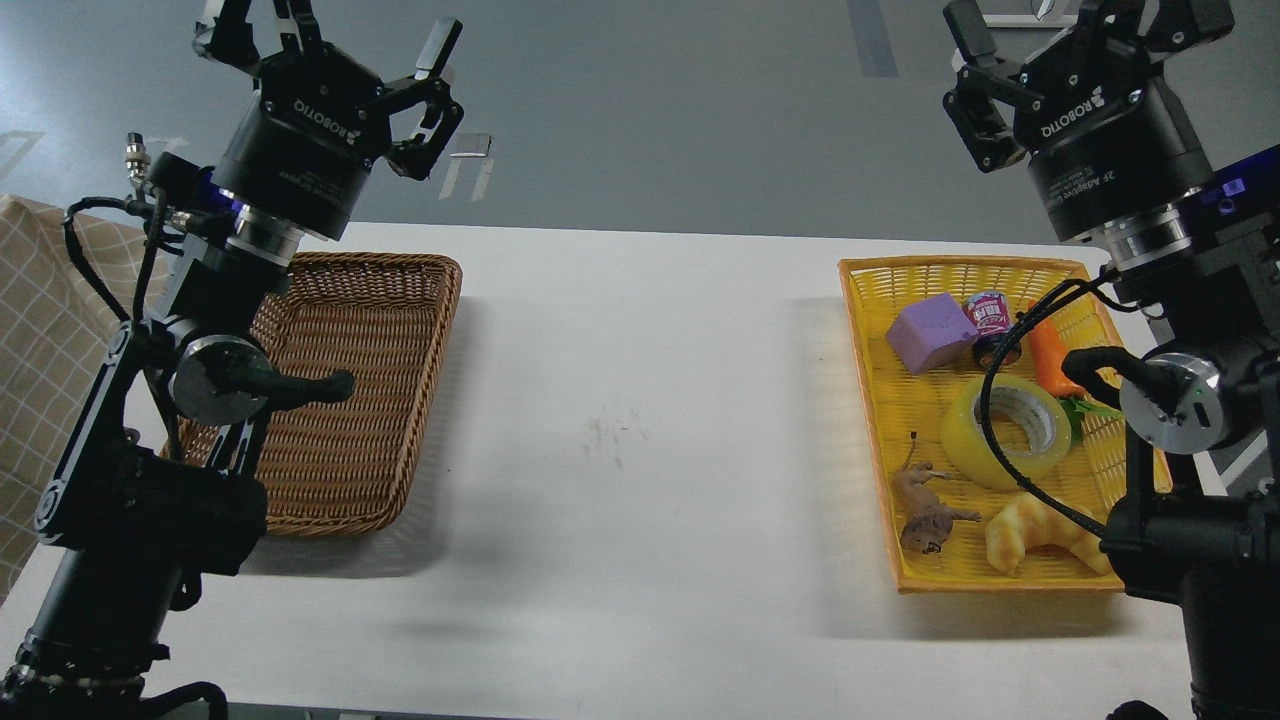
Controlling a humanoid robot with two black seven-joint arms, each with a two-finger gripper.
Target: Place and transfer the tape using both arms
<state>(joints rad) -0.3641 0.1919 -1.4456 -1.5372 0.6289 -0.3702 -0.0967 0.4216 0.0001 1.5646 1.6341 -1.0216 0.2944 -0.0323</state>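
Observation:
The tape [975, 440], a thick translucent yellow roll with a grey-white core, lies in the yellow basket [868, 340] on the right, partly crossed by a black cable. My left gripper [330, 40] is raised high at the top left, above and behind the brown wicker basket [380, 400], its fingers spread open and empty. High at the top right, my right gripper [1080, 20] hangs behind the yellow basket, fingers apart and holding nothing; its tips are partly cut off by the frame's edge. Both grippers are far from the tape.
The yellow basket also holds a purple block [930, 335], a small can [988, 315], a toy carrot [1052, 360], a toy croissant [1040, 535] and a small animal figure [925, 510]. The wicker basket holds nothing. White table [640, 430] lies between the baskets.

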